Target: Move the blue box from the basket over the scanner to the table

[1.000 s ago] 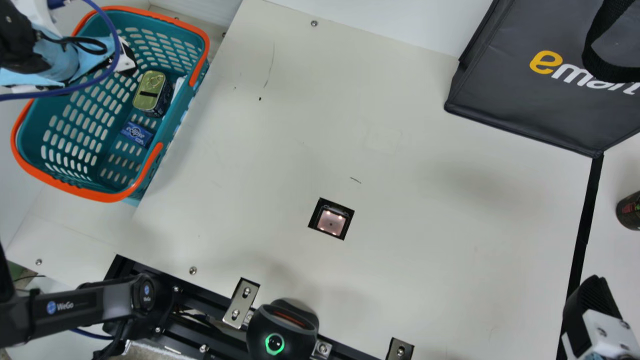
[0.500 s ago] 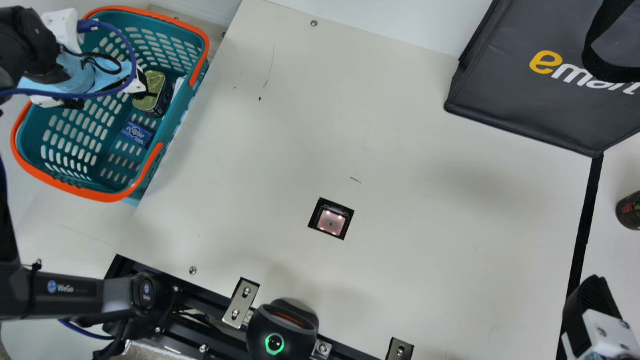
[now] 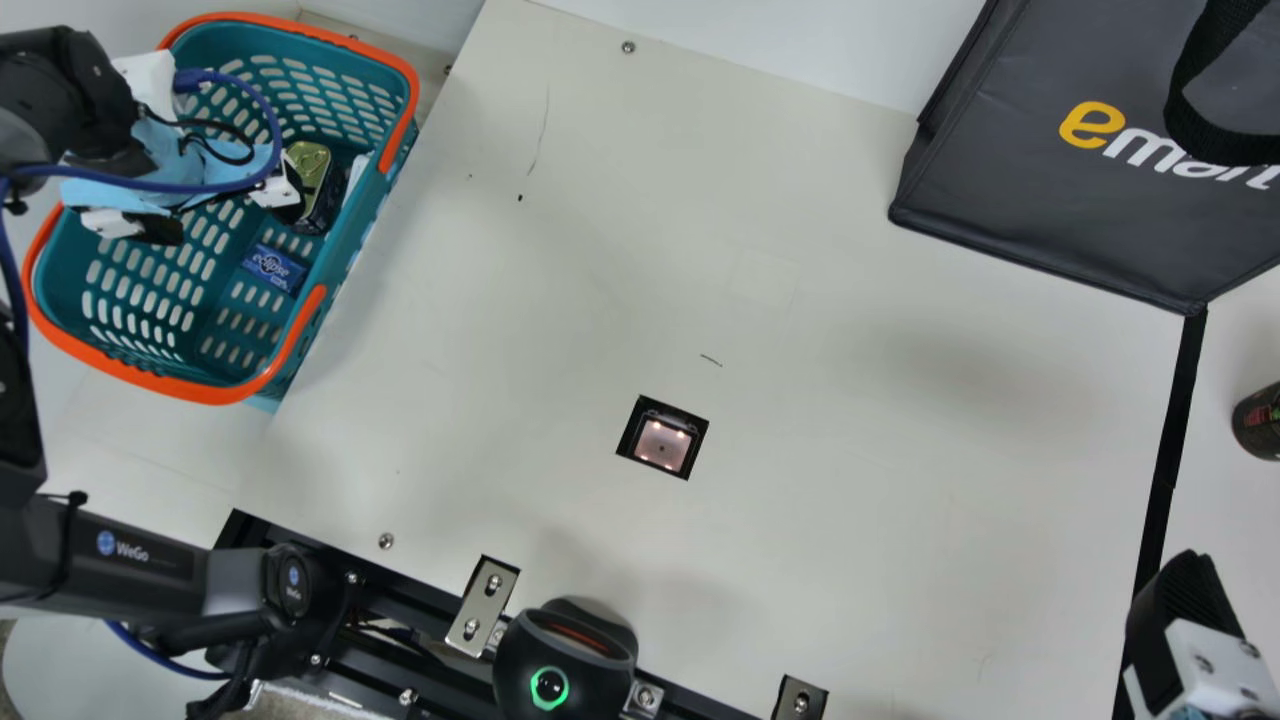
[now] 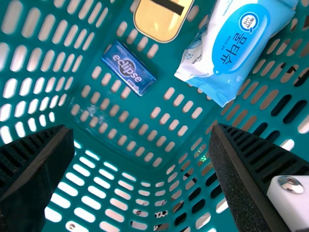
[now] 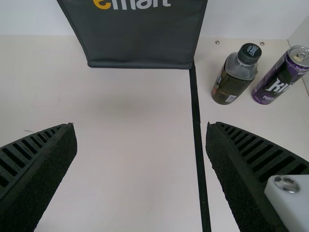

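In the main view my left gripper [image 3: 232, 218] is over the basket [image 3: 105, 370], beside the blue box [image 3: 274, 268] lying on the basket's floor. The left wrist view has my left gripper [image 4: 142, 140] open with nothing held, and the blue box [image 4: 128, 68] flat on the perforated floor [image 4: 104, 150]. The scanner window [image 3: 662, 442] is set in the cream table. My right gripper [image 3: 1180, 600] is at the main view's lower right; in the right wrist view the right gripper [image 5: 141, 135] stands open over bare table.
A gold-lidded tin [image 4: 161, 19] and a wet-wipe pack [image 4: 236, 46] share the basket. A dark bag [image 3: 1060, 190] stands at the table's back right. The right wrist view has a bottle [image 5: 234, 75] and a purple can [image 5: 281, 77] beyond a black strip [image 5: 197, 125].
My left gripper has shifted right and downward in the main view, over the basket and closer to the blue box. The right gripper and the box have stayed where they were.
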